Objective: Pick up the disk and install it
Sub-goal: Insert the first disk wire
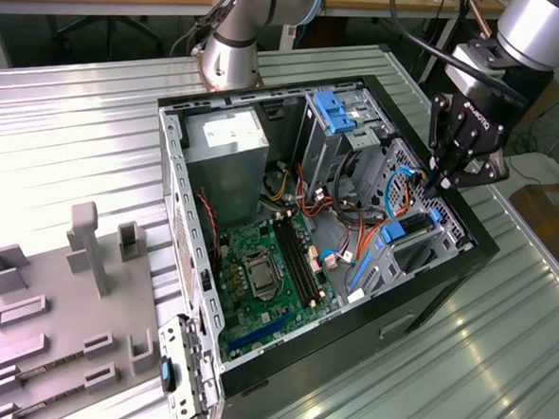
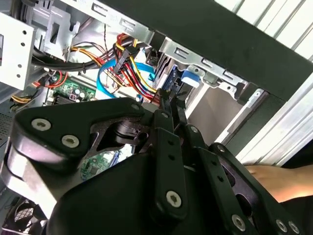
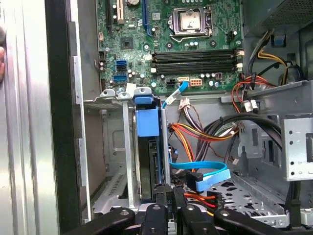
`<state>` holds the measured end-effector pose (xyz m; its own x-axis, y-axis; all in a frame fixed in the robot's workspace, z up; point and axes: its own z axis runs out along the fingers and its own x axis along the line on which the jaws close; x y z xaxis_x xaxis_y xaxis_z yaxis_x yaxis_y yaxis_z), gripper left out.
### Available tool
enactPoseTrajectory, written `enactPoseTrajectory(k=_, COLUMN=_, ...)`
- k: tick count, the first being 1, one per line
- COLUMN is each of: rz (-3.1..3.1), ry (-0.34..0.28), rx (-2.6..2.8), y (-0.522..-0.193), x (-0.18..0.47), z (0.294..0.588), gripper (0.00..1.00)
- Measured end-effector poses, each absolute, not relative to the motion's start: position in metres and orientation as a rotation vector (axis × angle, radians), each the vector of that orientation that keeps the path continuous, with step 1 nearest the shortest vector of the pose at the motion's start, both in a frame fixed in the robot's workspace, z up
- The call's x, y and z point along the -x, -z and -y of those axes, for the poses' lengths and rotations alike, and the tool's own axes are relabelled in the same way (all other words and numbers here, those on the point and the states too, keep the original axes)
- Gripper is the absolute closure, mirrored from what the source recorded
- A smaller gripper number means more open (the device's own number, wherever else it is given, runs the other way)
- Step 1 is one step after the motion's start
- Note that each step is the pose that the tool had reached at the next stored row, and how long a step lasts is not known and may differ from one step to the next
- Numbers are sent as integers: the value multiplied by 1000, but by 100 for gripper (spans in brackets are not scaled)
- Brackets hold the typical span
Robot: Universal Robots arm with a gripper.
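**Item:** disk (image 3: pixel 146 171). Stands on edge in the drive bay (image 3: pixel 128 161) of the open computer case (image 1: pixel 177 260), at the exterior view's right. Its blue rail tab (image 3: pixel 147 121) points towards the motherboard (image 1: pixel 267 266).

**Tool:** gripper (image 1: pixel 440 184). Hangs over that bay with its fingers drawn together just beside the disk's near end. A black cable plug is seen between them.

**Handling (judged):** stiff, dense for its size, smooth-faced and shock-sensitive. Best taken across the long edges at the blue rails, not by the flat faces.

Exterior view: high, looking down on open black computer case (image 1: pixel 416 303). Both wrist views: close over black gripper (image 2: pixel 172 100) (image 3: pixel 171 191), sharing flat blue cable (image 2: pixel 144 69) (image 3: pixel 210 172).
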<state>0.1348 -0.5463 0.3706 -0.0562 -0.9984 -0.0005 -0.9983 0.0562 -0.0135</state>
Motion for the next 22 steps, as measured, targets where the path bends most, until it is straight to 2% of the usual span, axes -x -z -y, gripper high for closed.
enactPoseTrajectory(k=10, rz=-2247, ry=-14, rx=2153, y=-367, x=-135, z=556, gripper=83)
enactPoseTrajectory(k=22, rz=-2190, ry=-4, rx=2166, y=-359, x=-126, z=560, gripper=83)
